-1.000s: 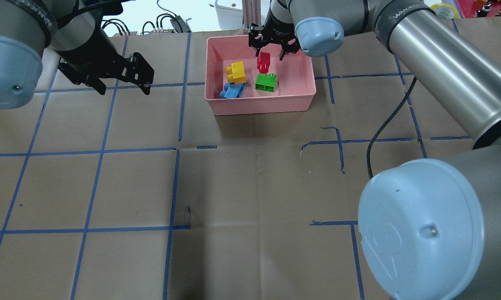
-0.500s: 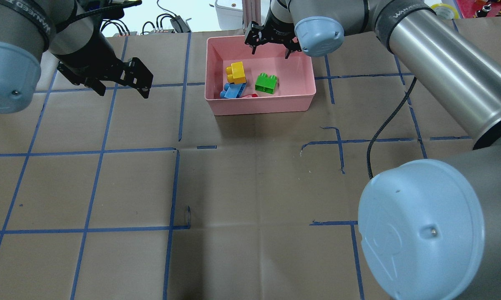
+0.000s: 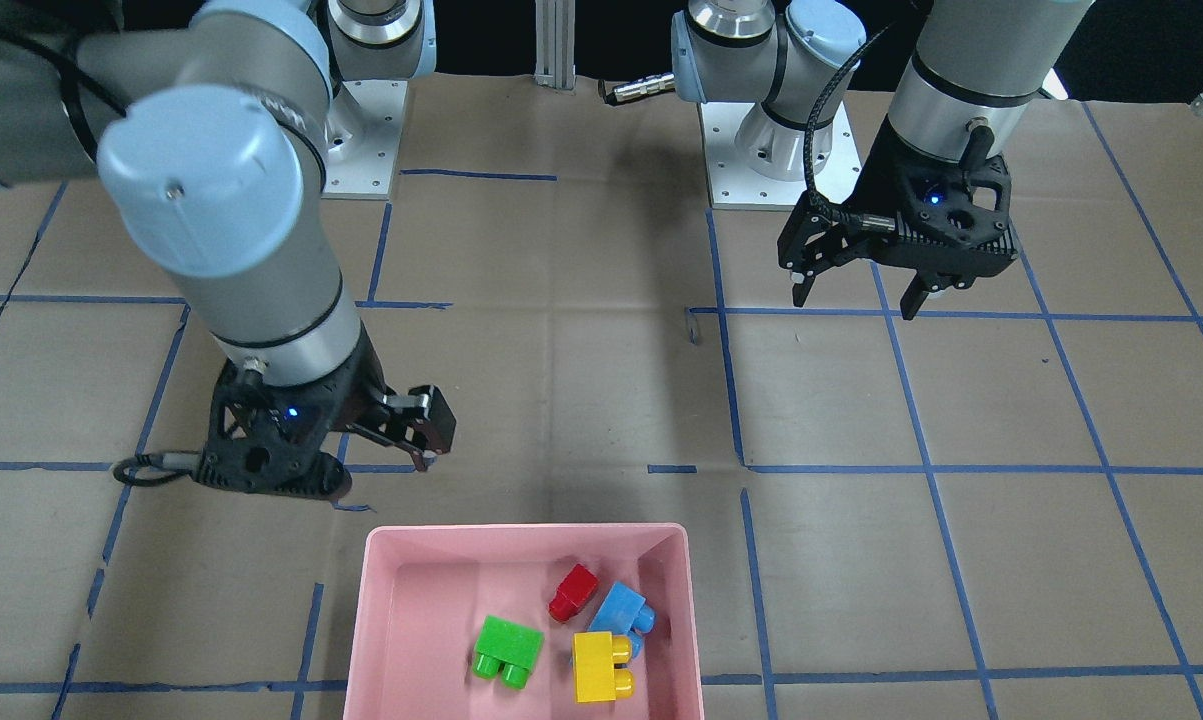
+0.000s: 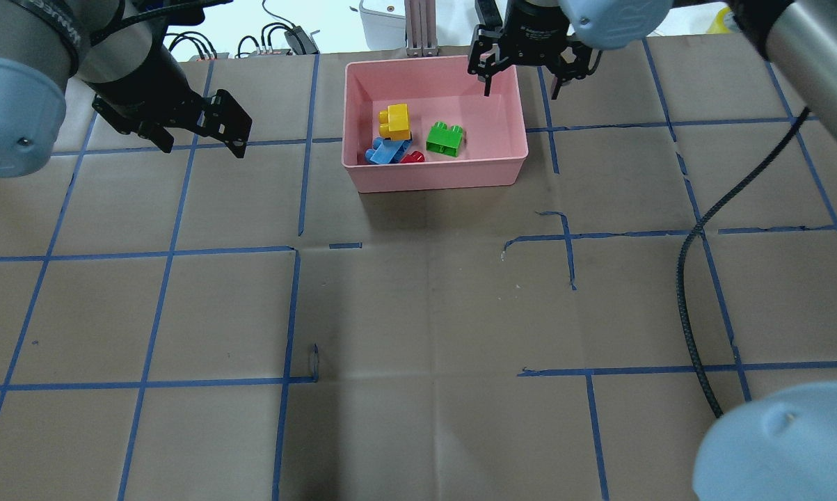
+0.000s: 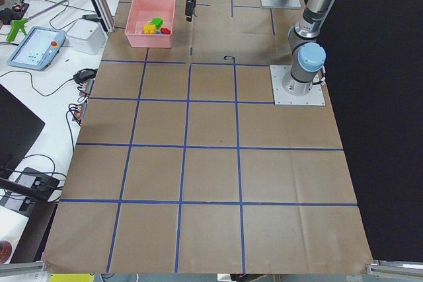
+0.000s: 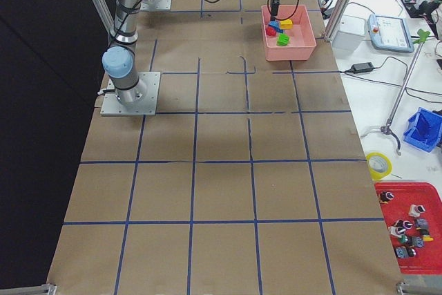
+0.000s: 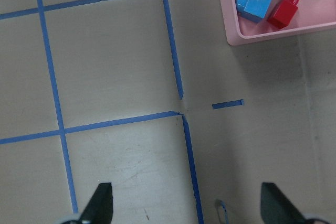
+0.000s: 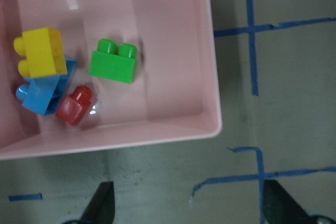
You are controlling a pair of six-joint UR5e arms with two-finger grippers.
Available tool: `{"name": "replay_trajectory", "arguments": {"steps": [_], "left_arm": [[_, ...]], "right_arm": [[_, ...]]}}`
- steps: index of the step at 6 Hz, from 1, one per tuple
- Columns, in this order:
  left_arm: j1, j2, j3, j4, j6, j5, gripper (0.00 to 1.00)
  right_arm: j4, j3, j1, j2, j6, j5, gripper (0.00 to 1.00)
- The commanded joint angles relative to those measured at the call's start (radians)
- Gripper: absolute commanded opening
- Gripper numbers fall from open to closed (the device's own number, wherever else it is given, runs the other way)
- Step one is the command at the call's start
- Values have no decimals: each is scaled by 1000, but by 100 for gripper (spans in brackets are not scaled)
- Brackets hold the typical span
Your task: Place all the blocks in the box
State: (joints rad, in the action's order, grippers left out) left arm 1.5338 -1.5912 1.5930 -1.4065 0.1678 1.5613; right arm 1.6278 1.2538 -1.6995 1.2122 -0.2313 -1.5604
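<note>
The pink box (image 4: 435, 177) stands at the far middle of the table. All four bricks lie in it: yellow (image 4: 395, 121), green (image 4: 445, 137), light-blue (image 4: 385, 152) and red (image 4: 412, 157). The yellow leans on the blue, and the red lies beside the blue. They also show in the right wrist view: yellow (image 8: 41, 52), green (image 8: 113, 64), blue (image 8: 42, 95), red (image 8: 75, 105). My right gripper (image 4: 521, 87) is open and empty above the box's far right corner. My left gripper (image 4: 202, 139) is open and empty, well to the left of the box.
Blue tape lines cross the brown paper table. A white device (image 4: 383, 21) and an aluminium post (image 4: 419, 28) stand just beyond the box. My right arm's black cable (image 4: 689, 278) hangs over the table's right side.
The red brick has dropped from my right gripper and now lies beside the blue brick. The right gripper moved right, off the box's middle. The left gripper barely moved.
</note>
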Motion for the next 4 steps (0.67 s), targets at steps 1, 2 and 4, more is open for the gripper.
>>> {"name": "replay_trajectory", "arguments": {"steps": [1,2,4], "left_arm": [[2,-19,-27,-2,-5,0,100],[2,-27,-41,-9,-13,2,100],[3,-26,-35,-11,-17,0,100]], "right_arm": [[-117,92,27,149,55,-10,100],[-114,193,34,200,52,-6,100],[-114,240,26,271,41,0,100]]}}
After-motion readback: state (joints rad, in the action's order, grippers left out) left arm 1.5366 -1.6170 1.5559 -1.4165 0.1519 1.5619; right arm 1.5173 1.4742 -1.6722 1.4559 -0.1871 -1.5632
